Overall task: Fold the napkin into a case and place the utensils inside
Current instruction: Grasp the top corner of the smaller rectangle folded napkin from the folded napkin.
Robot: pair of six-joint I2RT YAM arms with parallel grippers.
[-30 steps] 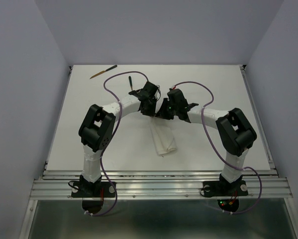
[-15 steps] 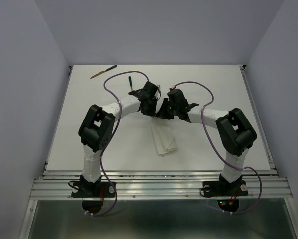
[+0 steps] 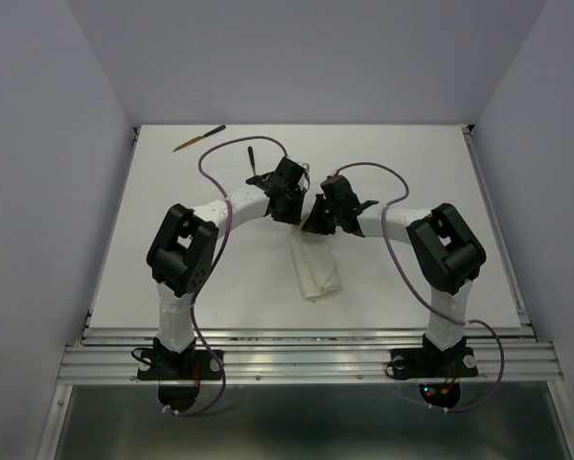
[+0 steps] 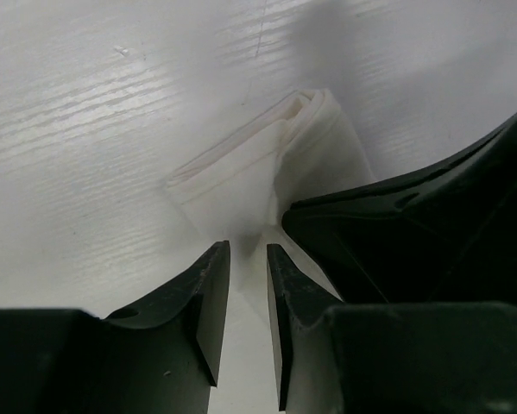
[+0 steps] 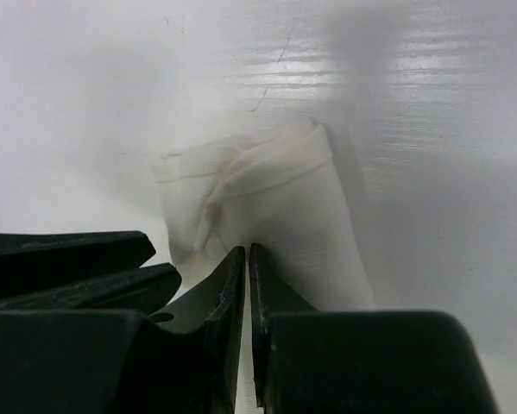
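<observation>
Over the case (image 3: 316, 272): left end effector (image 3: 291, 215), right end effector (image 3: 314, 223) (elbows outward).

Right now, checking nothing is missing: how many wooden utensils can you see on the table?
2. One utensil lies near the table's far left corner; the other utensil sits just beyond the left arm's wrist. The arms may hide more.

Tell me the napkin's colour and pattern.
The napkin is plain white, unpatterned; right wrist view shows it best.
</observation>
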